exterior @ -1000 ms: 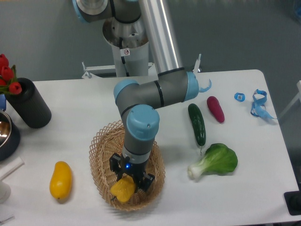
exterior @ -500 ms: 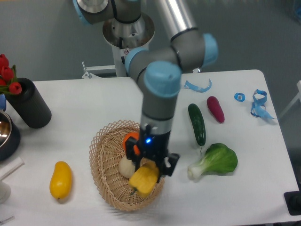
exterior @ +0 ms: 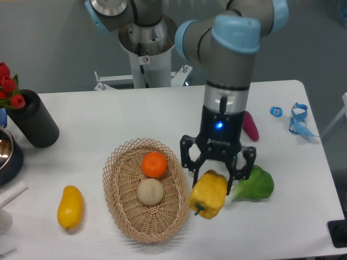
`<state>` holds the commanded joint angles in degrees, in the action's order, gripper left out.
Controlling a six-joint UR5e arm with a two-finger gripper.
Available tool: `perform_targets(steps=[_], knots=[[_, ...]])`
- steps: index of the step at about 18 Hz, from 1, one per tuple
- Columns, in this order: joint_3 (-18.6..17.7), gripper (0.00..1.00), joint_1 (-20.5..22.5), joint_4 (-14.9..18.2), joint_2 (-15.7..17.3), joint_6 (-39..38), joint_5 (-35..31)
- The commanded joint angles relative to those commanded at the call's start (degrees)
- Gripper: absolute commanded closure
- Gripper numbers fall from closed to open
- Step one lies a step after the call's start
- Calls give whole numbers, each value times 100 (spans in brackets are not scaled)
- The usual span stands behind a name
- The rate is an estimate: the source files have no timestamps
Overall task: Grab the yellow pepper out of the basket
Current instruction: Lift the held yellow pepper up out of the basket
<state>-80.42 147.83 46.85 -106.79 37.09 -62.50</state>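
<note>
Counter (exterior: 81, 116) white, fruit and veg scattered. Arm has swung right and risen since a second ago. Basket (exterior: 122, 216) now holds only orange (exterior: 154, 164) and beige ball (exterior: 149, 191). End effector (exterior: 217, 179) clamped on pepper (exterior: 207, 194), hanging just right of basket rim, clear of it. Pepper out of basket; pick looks essentially done, grip seems firm.
</note>
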Motion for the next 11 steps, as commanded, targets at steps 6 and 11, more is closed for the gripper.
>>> perform_targets(steps=[6,11], knots=[[35,56,132,0,18,9,45],[-44,56,308,0,79,97,220]])
